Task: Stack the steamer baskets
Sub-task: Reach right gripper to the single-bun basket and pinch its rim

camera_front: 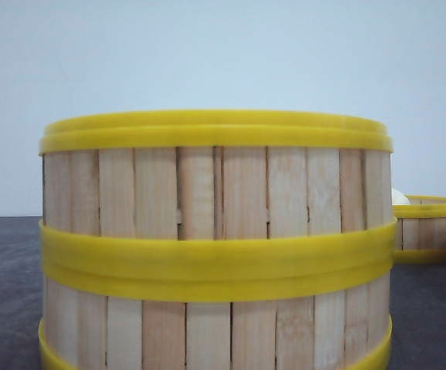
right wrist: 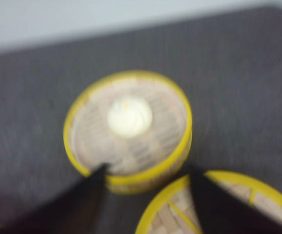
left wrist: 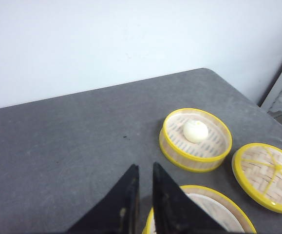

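Two steamer baskets stand stacked right in front of the front camera, the upper one (camera_front: pixel 215 193) on the lower one (camera_front: pixel 207 331). A third steamer basket (camera_front: pixel 432 227) (left wrist: pixel 218 146) (right wrist: pixel 155 146) sits behind to the right, with a white bun (left wrist: pixel 196 131) (right wrist: pixel 129 117) inside. My right gripper (right wrist: pixel 148 171) is open just above this basket's near rim, its blurred fingers spread wide. My left gripper (left wrist: pixel 144 168) is shut to a narrow slit with nothing between its fingers. It hovers over the edge of a basket (left wrist: pixel 228 200) that has something white inside.
A woven lid with a yellow rim (left wrist: pixel 265 178) (right wrist: pixel 228 207) lies flat beside the bun basket, close under my right gripper's fingers. The dark grey table (left wrist: pixel 72 146) ends at a rounded far corner by a white wall. Neither gripper shows in the front view.
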Controlling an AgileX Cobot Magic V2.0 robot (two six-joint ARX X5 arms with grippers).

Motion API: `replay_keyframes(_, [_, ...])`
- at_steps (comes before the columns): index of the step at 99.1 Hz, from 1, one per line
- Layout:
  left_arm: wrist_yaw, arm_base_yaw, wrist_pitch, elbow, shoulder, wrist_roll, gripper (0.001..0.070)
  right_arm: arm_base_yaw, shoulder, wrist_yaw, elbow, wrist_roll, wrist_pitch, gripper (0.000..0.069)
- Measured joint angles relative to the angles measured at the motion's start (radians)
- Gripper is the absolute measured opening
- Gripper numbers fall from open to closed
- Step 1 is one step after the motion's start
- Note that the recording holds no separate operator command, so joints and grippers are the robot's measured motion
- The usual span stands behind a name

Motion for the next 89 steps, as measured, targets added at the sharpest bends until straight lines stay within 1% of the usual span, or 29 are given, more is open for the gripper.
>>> replay_keyframes(4, [0.000, 0.000, -0.007, 0.000, -0.026, 0.000, 0.0024, -0.006, 0.108, -0.010, 0.093, -0.016, -0.072, 0.0433])
replay_keyframes(9, [-0.001, 0.000, -0.012, 0.000, -0.056, 0.000, 0.0024, -0.011, 0.233, -0.017, 0.200, -0.039, -0.154, 0.0478])
replay_keyframes(16, [-0.001, 0.000, -0.023, 0.000, -0.095, 0.000, 0.0024, -0.016, 0.385, -0.022, 0.330, -0.063, -0.234, 0.0503])
replay_keyframes(25, [-0.014, 0.000, -0.040, 0.000, -0.148, 0.000, 0.0024, -0.023, 0.531, -0.011, 0.448, -0.074, -0.247, 0.0513])
replay_keyframes(37, [-0.052, 0.000, -0.072, 0.003, -0.178, 0.000, 0.0024, -0.030, 0.662, 0.011, 0.486, -0.078, -0.243, 0.0497])
replay_keyframes(45, [-0.054, 0.000, -0.100, 0.003, -0.173, 0.000, 0.0024, -0.030, 0.746, 0.007, 0.484, -0.079, -0.254, 0.0479])
replay_keyframes(55, [-0.053, 0.000, -0.119, 0.003, -0.168, 0.001, 0.0024, -0.031, 0.836, -0.014, 0.482, -0.079, -0.266, 0.0474])
replay_keyframes(66, [-0.053, 0.000, -0.131, 0.002, -0.166, 0.001, 0.0024, -0.031, 0.874, -0.053, 0.478, -0.079, -0.264, 0.0474])
replay_keyframes(72, [-0.054, 0.000, -0.130, 0.002, -0.167, 0.003, 0.0024, -0.031, 0.874, -0.050, 0.479, -0.079, -0.253, 0.0473])
replay_keyframes(76, [-0.055, 0.000, -0.130, 0.002, -0.167, 0.007, 0.0024, -0.031, 0.873, -0.031, 0.479, -0.079, -0.243, 0.0468])
replay_keyframes(81, [-0.055, 0.000, -0.129, 0.002, -0.167, 0.016, 0.0024, -0.031, 0.873, -0.002, 0.479, -0.079, -0.234, 0.0446])
replay_keyframes(89, [-0.055, 0.000, -0.130, 0.002, -0.167, 0.025, 0.0024, -0.031, 0.873, 0.038, 0.479, -0.078, -0.233, 0.0379])
